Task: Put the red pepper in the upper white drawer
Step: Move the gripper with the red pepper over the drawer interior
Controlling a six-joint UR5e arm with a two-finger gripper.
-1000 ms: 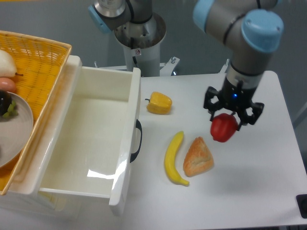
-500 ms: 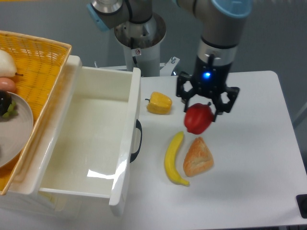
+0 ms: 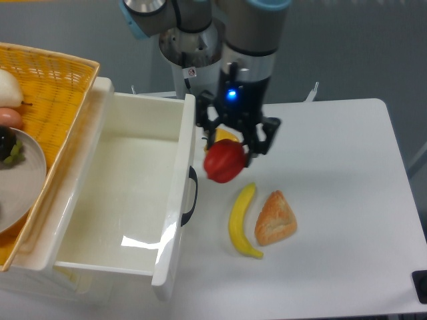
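Pincer (image 3: pixel 230 148) holds the pepper (image 3: pixel 223 162) clear of the table (image 3: pixel 347 220); grasp and lift done. Drawer (image 3: pixel 175 220) lies open just beside it, no pepper inside; carry-over and release remain.

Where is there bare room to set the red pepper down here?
The upper white drawer is open, its floor bare between all four walls. The table's right side, beyond the bread, is free too. Crowded: the strip by the drawer's handle, with gripper, red pepper, yellow pepper and banana.
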